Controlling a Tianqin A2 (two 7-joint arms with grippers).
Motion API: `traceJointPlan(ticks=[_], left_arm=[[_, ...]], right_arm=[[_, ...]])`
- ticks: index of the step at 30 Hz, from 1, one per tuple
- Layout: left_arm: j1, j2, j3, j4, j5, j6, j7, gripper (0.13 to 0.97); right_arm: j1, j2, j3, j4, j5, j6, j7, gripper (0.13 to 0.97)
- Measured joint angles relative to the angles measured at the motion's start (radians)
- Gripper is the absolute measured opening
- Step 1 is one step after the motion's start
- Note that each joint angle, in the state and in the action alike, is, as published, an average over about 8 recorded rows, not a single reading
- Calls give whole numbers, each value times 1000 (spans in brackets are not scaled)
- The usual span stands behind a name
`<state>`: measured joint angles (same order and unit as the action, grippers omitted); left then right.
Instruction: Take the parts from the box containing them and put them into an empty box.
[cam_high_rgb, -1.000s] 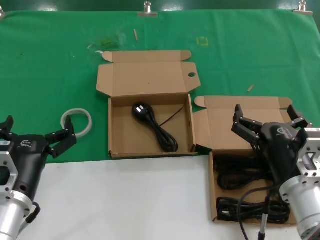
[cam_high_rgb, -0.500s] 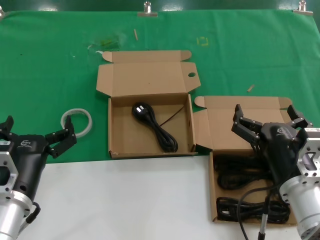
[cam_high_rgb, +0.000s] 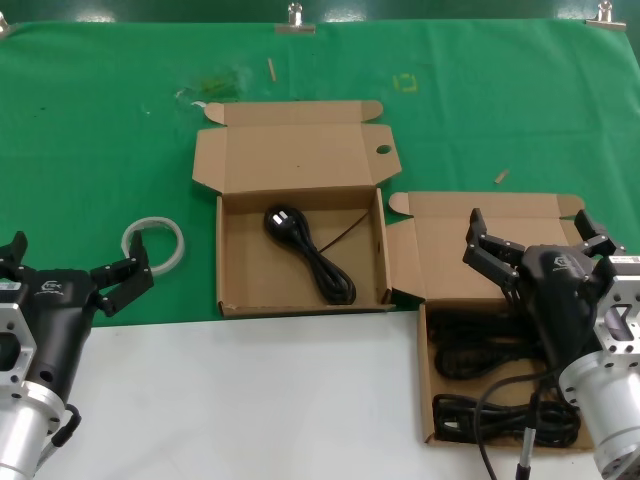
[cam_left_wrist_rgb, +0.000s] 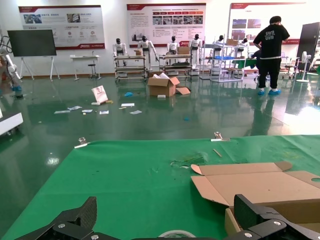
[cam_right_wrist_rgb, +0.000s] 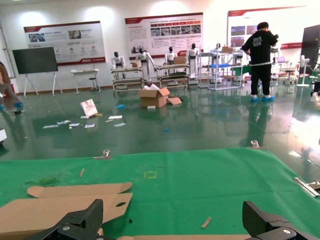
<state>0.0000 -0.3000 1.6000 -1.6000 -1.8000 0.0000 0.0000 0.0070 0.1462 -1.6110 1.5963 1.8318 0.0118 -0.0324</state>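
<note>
At the left edge the left gripper (cam_high_rgb: 70, 268) hangs over the bench (cam_high_rgb: 250, 390), jaws apart and empty, near a tape ring (cam_high_rgb: 154, 243). The middle box (cam_high_rgb: 300, 215) stands open with one power cord (cam_high_rgb: 310, 254) inside. To its right, touching it, the winged box (cam_high_rgb: 480, 330) holds more cords (cam_high_rgb: 500, 415); the right gripper (cam_high_rgb: 535, 240) hovers above them, jaws apart, holding nothing.

Bright, even overhead indoor light, soft faint shadows inside the cardboard boxes (cam_high_rgb: 300, 240), glare streaks on the glossy hall floor (cam_left_wrist_rgb: 150, 125), sharp focus throughout
</note>
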Motion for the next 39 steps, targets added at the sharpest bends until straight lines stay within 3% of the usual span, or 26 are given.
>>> traceJointPlan(ticks=[39], left_arm=[[0,0,0,0,0,0,0,965]], right_arm=[[0,0,0,0,0,0,0,966]])
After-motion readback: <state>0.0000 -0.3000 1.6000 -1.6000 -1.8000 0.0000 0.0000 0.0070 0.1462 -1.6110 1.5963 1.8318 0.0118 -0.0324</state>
